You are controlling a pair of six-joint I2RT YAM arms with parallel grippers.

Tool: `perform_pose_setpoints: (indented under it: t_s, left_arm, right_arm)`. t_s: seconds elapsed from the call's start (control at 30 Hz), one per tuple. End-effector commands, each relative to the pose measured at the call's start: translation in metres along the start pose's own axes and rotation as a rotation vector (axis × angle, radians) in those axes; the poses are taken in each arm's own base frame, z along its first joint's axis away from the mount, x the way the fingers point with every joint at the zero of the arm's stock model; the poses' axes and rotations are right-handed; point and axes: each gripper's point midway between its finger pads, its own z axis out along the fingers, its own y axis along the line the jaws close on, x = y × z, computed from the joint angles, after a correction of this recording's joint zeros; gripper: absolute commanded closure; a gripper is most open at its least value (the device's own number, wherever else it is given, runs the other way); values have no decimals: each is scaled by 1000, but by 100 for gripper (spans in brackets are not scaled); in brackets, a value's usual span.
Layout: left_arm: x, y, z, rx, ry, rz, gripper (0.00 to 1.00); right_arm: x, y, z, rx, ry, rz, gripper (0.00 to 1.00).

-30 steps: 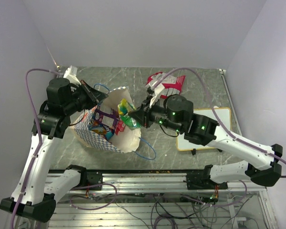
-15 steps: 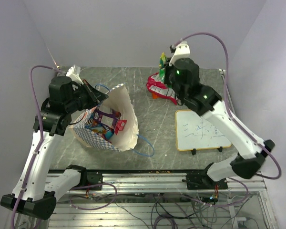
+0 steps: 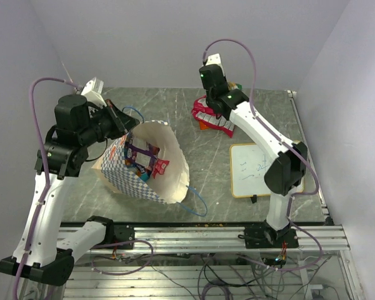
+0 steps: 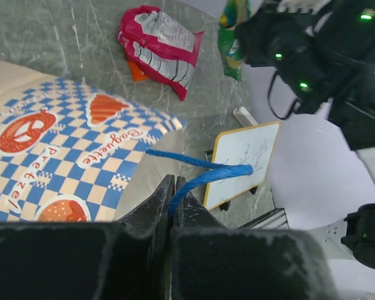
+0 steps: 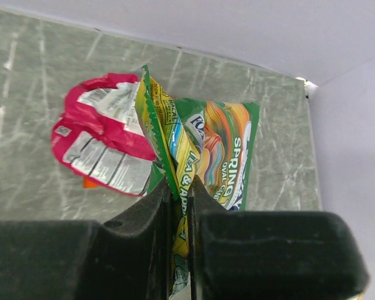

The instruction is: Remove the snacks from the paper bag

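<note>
Grips the green-yellow packet by its folded edge in the closed right gripper, over the far side of the table, just beside the red-and-white packet lying there. Pinches the blue string handle of the paper bag in the closed left gripper; more packets inside, at left.
</note>
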Motion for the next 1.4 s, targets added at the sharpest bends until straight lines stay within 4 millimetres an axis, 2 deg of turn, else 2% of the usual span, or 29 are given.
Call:
perform_pose_setpoints:
  t_s: [0.0,0.2,0.3,0.47,0.6,0.8,0.97,1.1,1.27,1.37]
  left_arm:
    - [-13,-22,-10,58,-8,73,93]
    - [6,-16,-3,83,39,27,93]
    - [6,-18,-1,96,52,35,93]
    - [1,-18,4,79,67,66,93]
    - [0,-22,6,98,74,69,93]
    - [6,-17,11,89,100,51,93]
    - [2,-16,9,63,94,59,93]
    - [5,-9,5,38,81,50,93]
    - [4,-11,3,38,70,36,93]
    - [-2,-13,0,30,57,41,93]
  right_arm:
    - [-12,-18,23,103,-18,-47,100]
    - [21,-2,65,151,57,-128,100]
    - [31,8,80,168,79,-144,100]
    - [42,23,104,173,82,-181,100]
    - [41,36,119,158,48,-198,100]
    - [62,53,143,165,72,-251,100]
    - [84,67,154,134,112,-266,100]
    - [112,78,159,99,152,-298,100]
    - [124,89,164,54,170,-316,100]
    - [133,93,165,37,188,-331,97]
